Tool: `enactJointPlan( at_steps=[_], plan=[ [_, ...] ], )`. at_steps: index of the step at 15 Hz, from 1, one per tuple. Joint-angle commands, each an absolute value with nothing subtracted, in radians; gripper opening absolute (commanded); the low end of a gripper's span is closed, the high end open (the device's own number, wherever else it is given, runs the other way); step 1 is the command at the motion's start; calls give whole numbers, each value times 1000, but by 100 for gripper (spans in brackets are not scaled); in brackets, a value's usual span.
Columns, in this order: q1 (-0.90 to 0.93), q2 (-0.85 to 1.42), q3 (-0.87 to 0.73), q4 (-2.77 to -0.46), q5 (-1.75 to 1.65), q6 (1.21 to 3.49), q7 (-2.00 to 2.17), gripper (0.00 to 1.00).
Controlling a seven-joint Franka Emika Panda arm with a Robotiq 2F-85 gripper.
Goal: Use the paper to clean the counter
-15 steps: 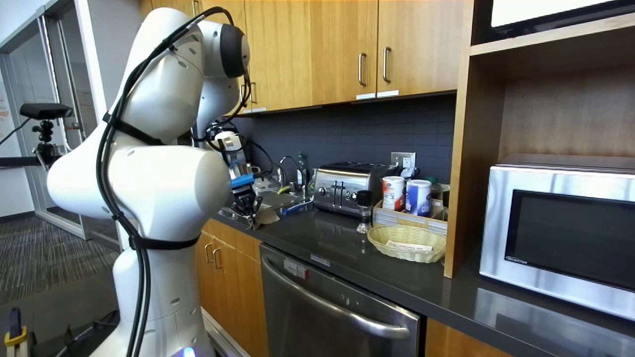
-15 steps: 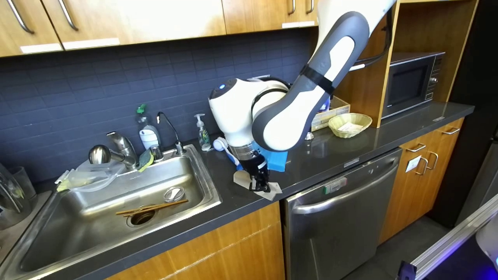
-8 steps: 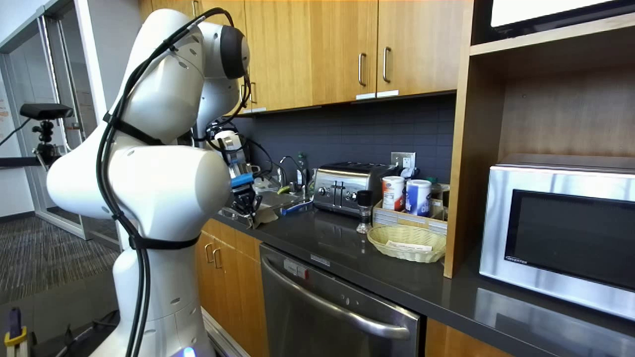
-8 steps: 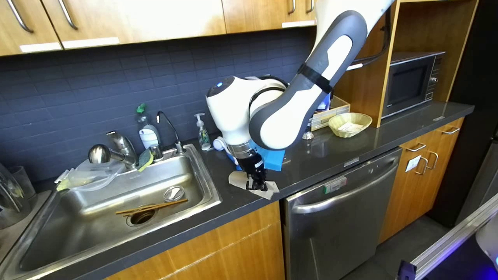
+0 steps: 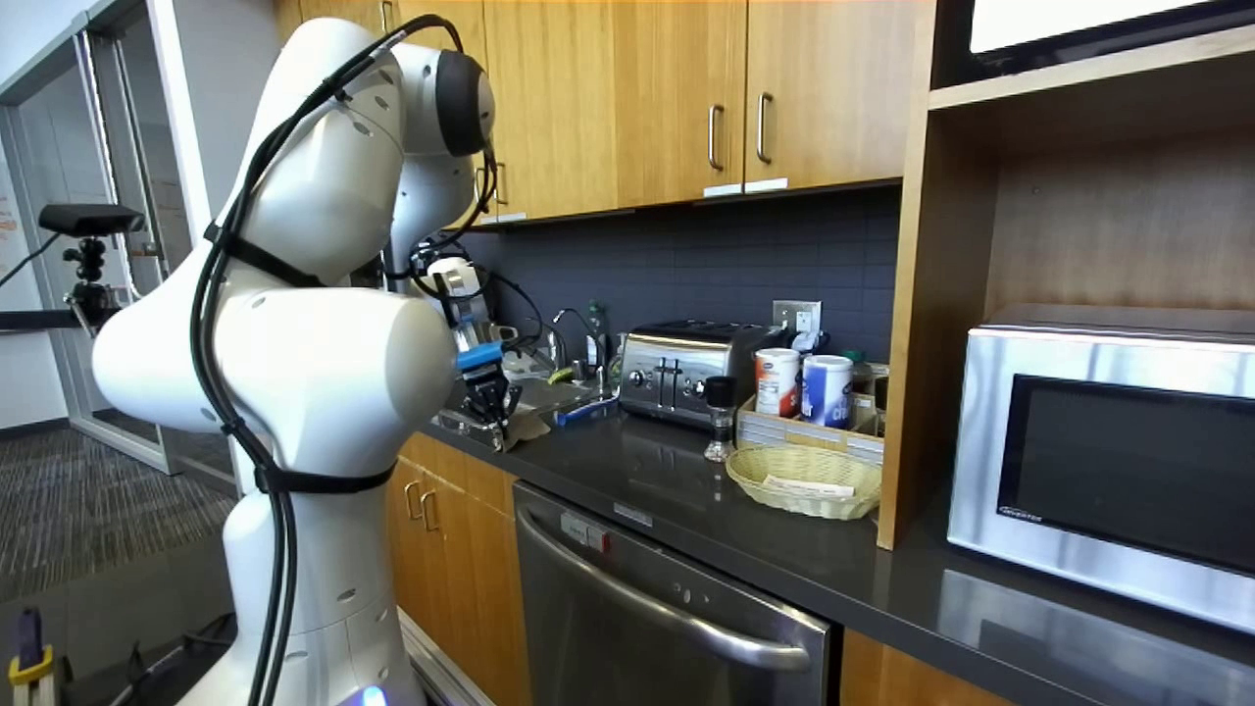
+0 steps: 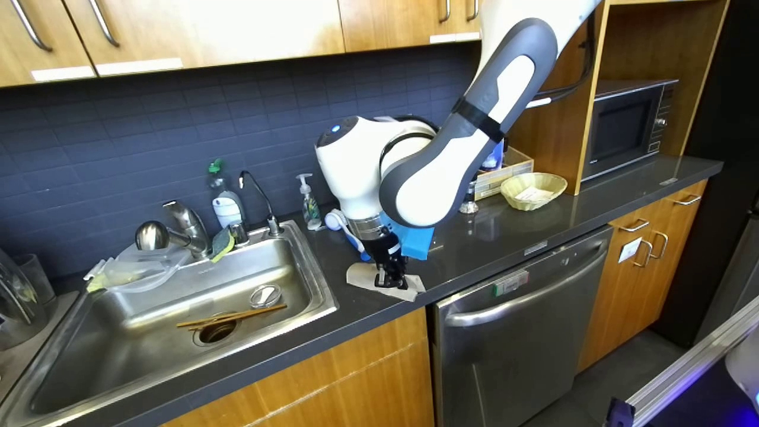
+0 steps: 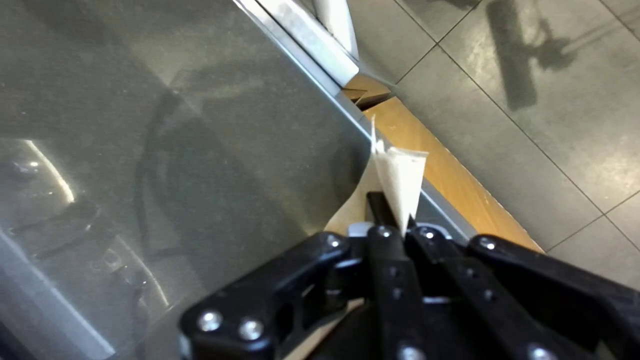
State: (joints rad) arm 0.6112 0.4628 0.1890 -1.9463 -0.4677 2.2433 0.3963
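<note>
The tan paper (image 6: 363, 276) lies on the dark glossy counter (image 6: 468, 261) close to its front edge, just beside the sink. In the wrist view a folded part of the paper (image 7: 404, 177) stands up from between the fingertips, and more of it spreads out flat to the left. My gripper (image 7: 397, 212) points down and is shut on the paper, its fingers pressed together around the fold. In both exterior views the gripper (image 6: 391, 281) is low at the counter surface, with paper showing on either side. The arm partly hides the gripper (image 5: 500, 422) from behind.
A steel sink (image 6: 320, 284) with chopsticks inside adjoins the paper. Behind the gripper are a brush (image 6: 337, 219) and a soap pump bottle (image 6: 309, 207). Farther along stand a toaster (image 5: 677, 368), a pepper mill (image 5: 721, 417) and a wicker basket (image 5: 804, 500).
My gripper and the paper have slid a short way along the counter toward the sink and slightly back, mostly in the earlier half second. The grip on the paper is unchanged.
</note>
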Motion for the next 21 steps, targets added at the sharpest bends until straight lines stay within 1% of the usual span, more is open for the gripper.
enactJointPlan(
  at_steps=[1,9,10,16,21],
  plan=[
    [612,464,187,-1942,-466,2240,400,2],
    [610,464,184,-1942,-466,2239,407,2],
    [610,464,184,-1942,-466,2239,407,1],
    [575,453,158,-1981,-472,2314,424,1],
    [587,490,167,-1934,-481,2311,411,1]
  ],
)
